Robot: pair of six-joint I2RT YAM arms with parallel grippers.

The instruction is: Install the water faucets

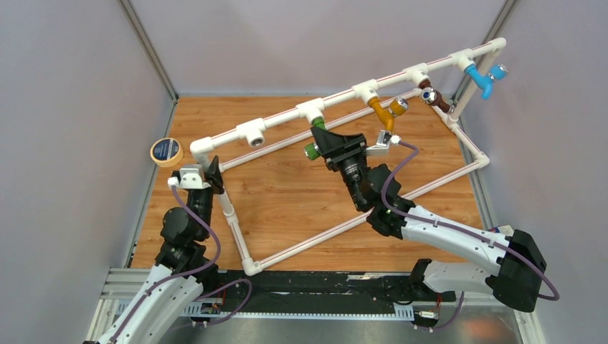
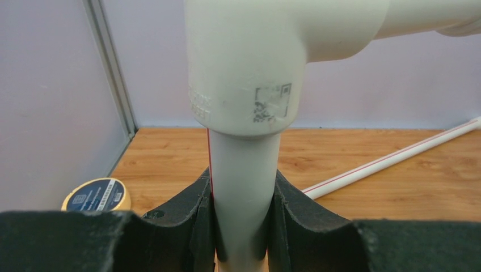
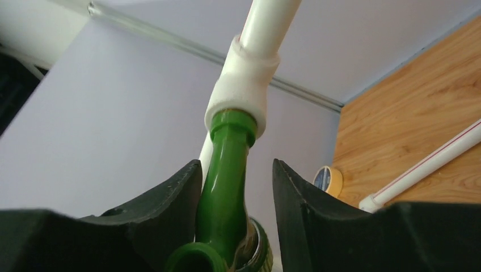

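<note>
A green water faucet (image 1: 316, 125) hangs from a white T fitting (image 1: 310, 110) on the upper rail of the pipe frame. My right gripper (image 1: 324, 141) is open around it. In the right wrist view the green water faucet (image 3: 224, 192) runs up into the fitting (image 3: 241, 93), with the gripper (image 3: 237, 195) open around its body and lower collar. Orange (image 1: 383, 112), brown (image 1: 437, 100) and blue (image 1: 479, 77) faucets sit in fittings further right. My left gripper (image 1: 215, 172) is shut on the frame's upright white pipe (image 2: 244, 187), just below its elbow (image 2: 249, 62).
One T fitting (image 1: 252, 132) on the rail left of the green faucet has an open socket. A roll of tape (image 1: 166, 151) lies at the left edge of the wooden table (image 1: 287, 201), beside the wall. The frame's lower pipes (image 1: 337, 229) cross the table diagonally.
</note>
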